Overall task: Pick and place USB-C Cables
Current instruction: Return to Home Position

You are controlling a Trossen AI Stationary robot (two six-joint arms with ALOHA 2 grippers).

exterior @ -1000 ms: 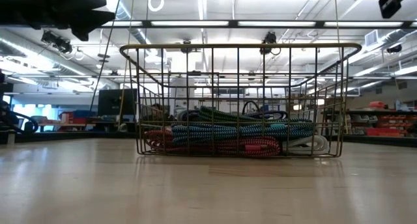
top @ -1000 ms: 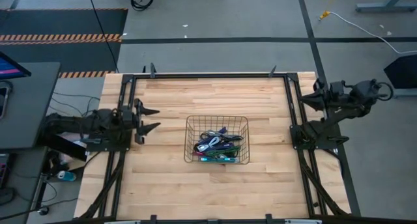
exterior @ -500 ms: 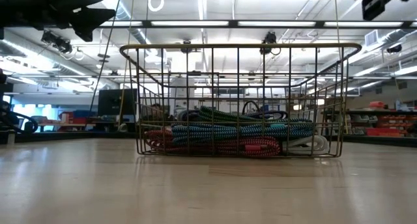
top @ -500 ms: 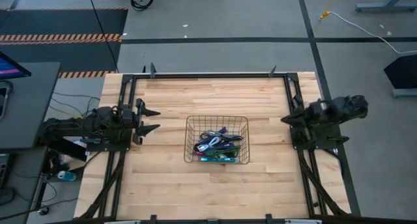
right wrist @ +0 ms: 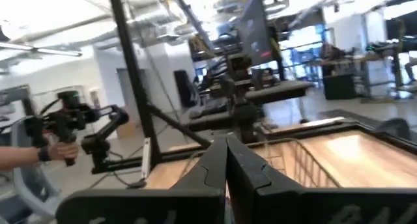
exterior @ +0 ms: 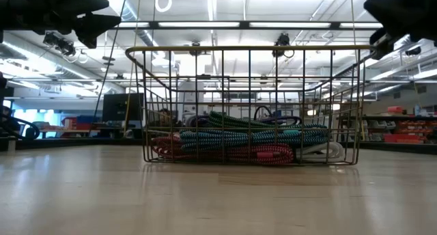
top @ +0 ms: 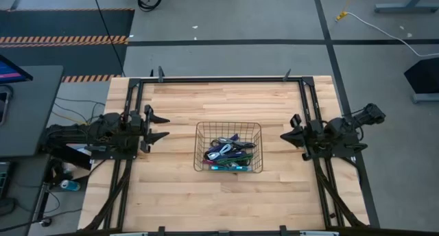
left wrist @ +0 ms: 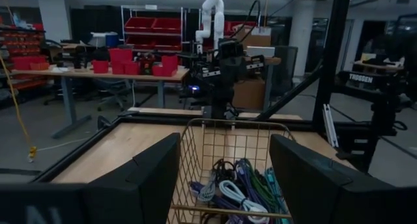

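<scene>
A wire mesh basket [top: 228, 147] stands in the middle of the table. Several USB-C cables [top: 229, 154] lie piled in it, purple, green, teal, black and grey; the low view shows them as a heap [exterior: 246, 139] on the basket's floor. My left gripper [top: 159, 126] hovers open over the table's left side, pointing level at the basket; its wrist view shows the basket [left wrist: 229, 165] between its spread fingers, farther off. My right gripper [top: 287, 132] hovers shut over the table's right side, pointing at the basket; its fingers [right wrist: 228, 175] meet with nothing between them.
A black frame [top: 219, 79] runs round the table's edges. Bare wood lies all around the basket. Beyond the table stand workbenches, red bins and other robot arms [left wrist: 218, 61]. A person's hand [right wrist: 55, 149] holding a gripper tool shows in the right wrist view.
My right gripper has come down from the far right corner and swung toward the basket, tipping from a steeper pose to nearly level. It has stayed shut. My left gripper has held still. The basket and cables have not moved.
</scene>
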